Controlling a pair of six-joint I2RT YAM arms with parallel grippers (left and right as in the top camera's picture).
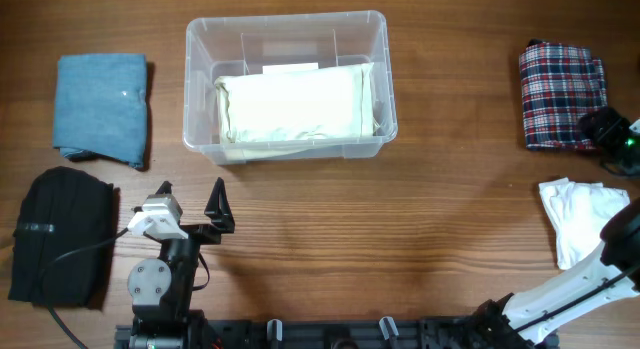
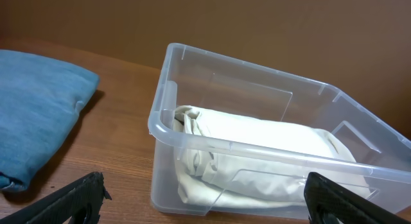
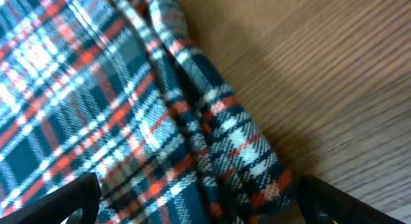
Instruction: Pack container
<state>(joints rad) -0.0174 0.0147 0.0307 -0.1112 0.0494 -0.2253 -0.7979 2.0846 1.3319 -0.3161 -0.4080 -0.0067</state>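
The clear container (image 1: 200, 84) stands at the back middle of the table with a folded cream cloth (image 1: 295, 104) inside; both show in the left wrist view, the container (image 2: 167, 115) and the cloth (image 2: 257, 137). My left gripper (image 1: 190, 201) is open and empty in front of the container's left corner. My right gripper (image 1: 612, 129) is open at the lower right edge of the folded plaid cloth (image 1: 560, 94). In the right wrist view the plaid cloth (image 3: 128, 115) lies between the spread fingers (image 3: 199, 205).
A folded blue cloth (image 1: 100, 107) lies at the back left, also in the left wrist view (image 2: 32, 115). A black cloth (image 1: 62, 234) lies front left. A white cloth (image 1: 580, 214) lies front right, by the right arm.
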